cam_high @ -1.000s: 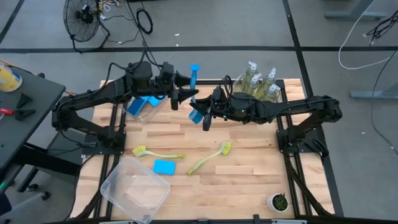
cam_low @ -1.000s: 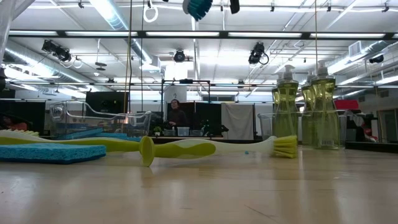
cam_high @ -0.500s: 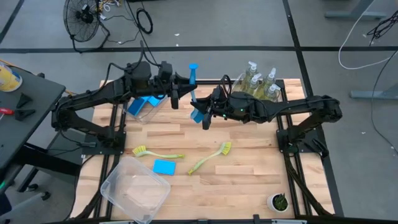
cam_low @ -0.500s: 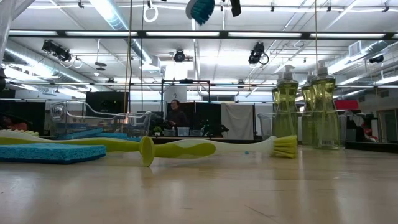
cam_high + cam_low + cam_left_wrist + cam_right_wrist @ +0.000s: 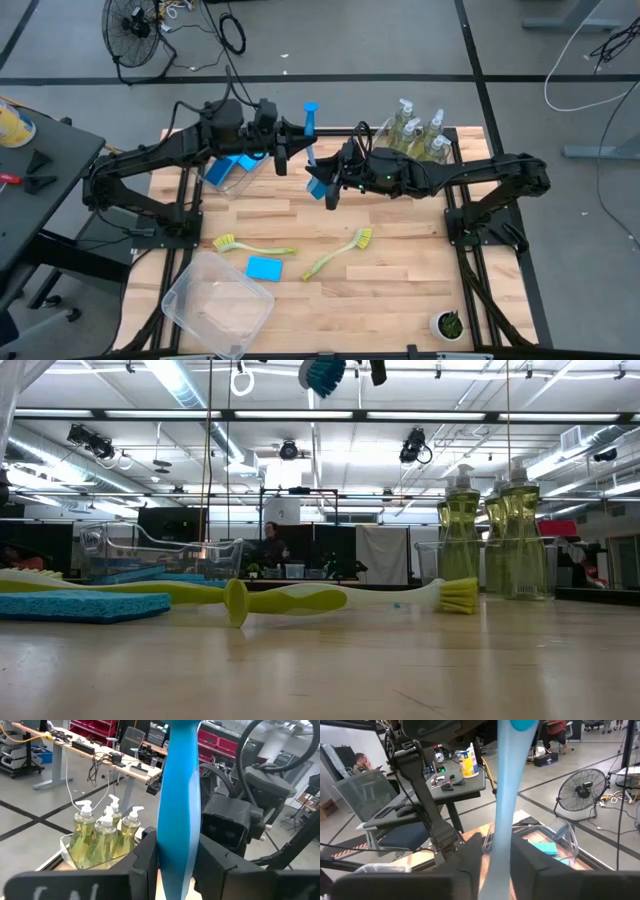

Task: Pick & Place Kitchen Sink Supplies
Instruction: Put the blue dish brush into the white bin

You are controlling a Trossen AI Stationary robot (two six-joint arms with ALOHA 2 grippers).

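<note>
A blue dish brush point(image 5: 311, 126) stands upright high above the table's far middle, head point(image 5: 322, 372) down, held by both grippers. My left gripper point(image 5: 298, 150) reaches in level from the left and is shut on its handle point(image 5: 178, 795). My right gripper point(image 5: 330, 182) comes level from the right, lower down beside the head, with the handle point(image 5: 504, 795) between its fingers. Two yellow-green brushes point(image 5: 255, 246) point(image 5: 338, 253) and a blue sponge point(image 5: 264, 268) lie flat on the table. Soap bottles point(image 5: 415, 132) stand in a clear bin at the far right. My left gripper pinches the brush's blue handle point(image 5: 176, 847) between its two fingers, which are level, come from the table's left and lie across it. The brush is upright and clear of the table. My right gripper has the handle's lower part point(image 5: 496, 847) between its two fingers, level from the right and across it. The handle fills the gap between them.
A clear bin point(image 5: 218, 305) sits at the near left corner. Another clear bin point(image 5: 232, 168) with a blue sponge is at the far left, under my left arm. A small potted plant point(image 5: 448, 324) stands at the near right. The bare wood in the middle and right is free.
My left gripper has shut on the brush's handle. Both arms and the brush have stayed in place.
</note>
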